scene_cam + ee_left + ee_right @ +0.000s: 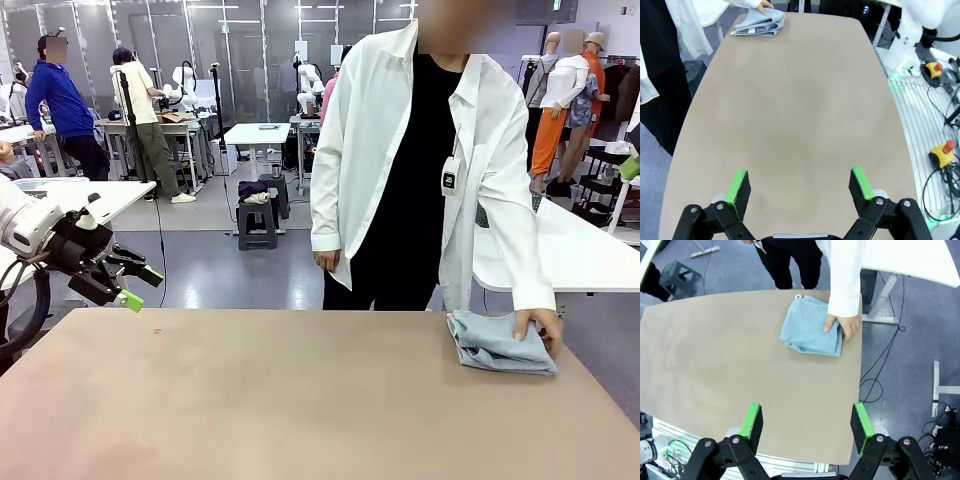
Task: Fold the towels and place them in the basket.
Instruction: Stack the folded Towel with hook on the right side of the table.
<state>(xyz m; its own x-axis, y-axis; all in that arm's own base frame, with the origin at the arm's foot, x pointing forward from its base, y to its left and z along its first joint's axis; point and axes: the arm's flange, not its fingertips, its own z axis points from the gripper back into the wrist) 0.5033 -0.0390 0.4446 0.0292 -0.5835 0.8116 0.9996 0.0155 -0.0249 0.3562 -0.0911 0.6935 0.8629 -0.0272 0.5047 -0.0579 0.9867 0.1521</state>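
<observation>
1. Front view: the left gripper [128, 283] hangs empty off the table's [250, 400] left edge, far from the towels [498, 343] pinned by the person's hand [537, 324]; reaching now risks collision.
2. Left wrist view: jaws wide, holding nothing; the stack [759, 24] is far.
3. Right wrist view: the right gripper [807, 423] hovers spread and empty; the bundled layers could separate when grasped.

Left arm enters at left edge of the front view, raised; left gripper [128, 283] open, jaws wide. Right gripper [806, 426] open, at the bottom of the right wrist view. Person's hand [537, 325] rests palm-down, lower right.
</observation>
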